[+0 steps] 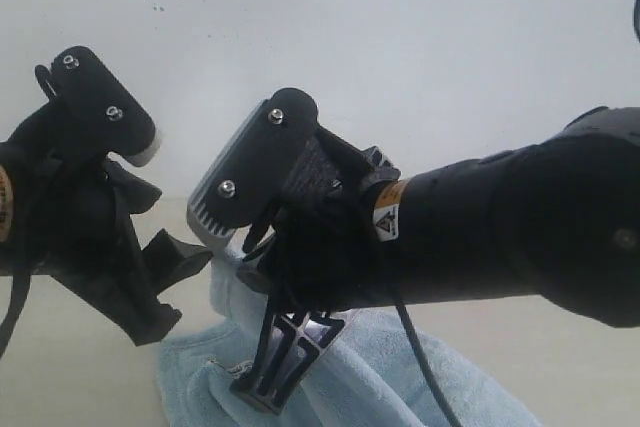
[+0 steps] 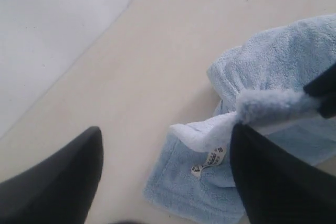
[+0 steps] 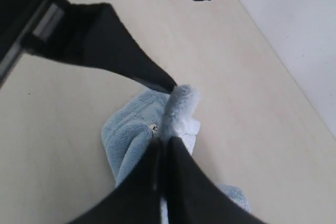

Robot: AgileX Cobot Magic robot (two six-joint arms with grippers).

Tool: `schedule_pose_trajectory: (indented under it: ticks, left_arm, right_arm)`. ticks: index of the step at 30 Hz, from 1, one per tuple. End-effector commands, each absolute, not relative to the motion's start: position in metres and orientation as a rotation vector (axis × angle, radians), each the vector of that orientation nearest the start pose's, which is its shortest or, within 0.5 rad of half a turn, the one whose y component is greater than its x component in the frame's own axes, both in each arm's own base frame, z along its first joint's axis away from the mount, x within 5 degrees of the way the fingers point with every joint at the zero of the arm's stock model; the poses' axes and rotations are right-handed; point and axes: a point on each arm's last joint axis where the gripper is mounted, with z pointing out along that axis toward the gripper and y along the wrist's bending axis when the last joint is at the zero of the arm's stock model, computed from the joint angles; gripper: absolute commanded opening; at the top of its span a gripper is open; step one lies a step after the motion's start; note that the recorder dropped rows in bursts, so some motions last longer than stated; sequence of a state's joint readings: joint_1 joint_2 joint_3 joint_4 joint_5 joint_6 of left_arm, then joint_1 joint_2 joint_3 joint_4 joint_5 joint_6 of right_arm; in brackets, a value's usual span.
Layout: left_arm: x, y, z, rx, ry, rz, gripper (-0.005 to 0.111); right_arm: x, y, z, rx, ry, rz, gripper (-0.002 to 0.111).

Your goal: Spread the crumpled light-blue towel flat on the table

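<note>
Right claw (image 3: 160,141) pinches towel (image 3: 128,129), left claw (image 2: 165,129) gapes

Table (image 1: 90,387): smooth cream-beige top, plain, bare toward 8 o'clock in the exterior view. Towel (image 1: 360,372): light-blue terry, crumpled, lying on it at 6 o'clock, one fold raised off the surface. Small white label (image 2: 210,160) near a hemmed corner.

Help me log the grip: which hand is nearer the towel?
Right. The right hand is shut on a raised fold of the towel; the left hand hangs open beside that fold.
</note>
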State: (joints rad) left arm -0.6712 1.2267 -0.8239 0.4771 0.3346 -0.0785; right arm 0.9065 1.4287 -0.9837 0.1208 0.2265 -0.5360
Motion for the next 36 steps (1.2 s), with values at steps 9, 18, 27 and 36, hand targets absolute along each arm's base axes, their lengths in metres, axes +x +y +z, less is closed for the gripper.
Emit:
schedule_pose_trajectory:
  ticks: [9, 18, 27, 36]
  left_arm:
    - [0.199, -0.151, 0.27, 1.083, 1.9, -0.08, 0.066]
    - [0.197, -0.151, 0.278, 1.063, 1.828, -0.106, 0.066]
    - [0.194, -0.155, 0.279, 1.035, 1.822, -0.159, 0.066]
    - [0.183, -0.168, 0.28, 1.092, 1.783, -0.201, 0.066]
  right_arm:
    - [0.186, 0.247, 0.305, -1.349, 1.664, 0.356, 0.0]
    - [0.183, 0.245, 0.304, -1.396, 1.662, 0.349, 0.0]
    - [0.178, 0.239, 0.317, -1.367, 1.629, 0.36, 0.0]
    - [0.171, 0.238, 0.325, -1.375, 1.592, 0.422, 0.0]
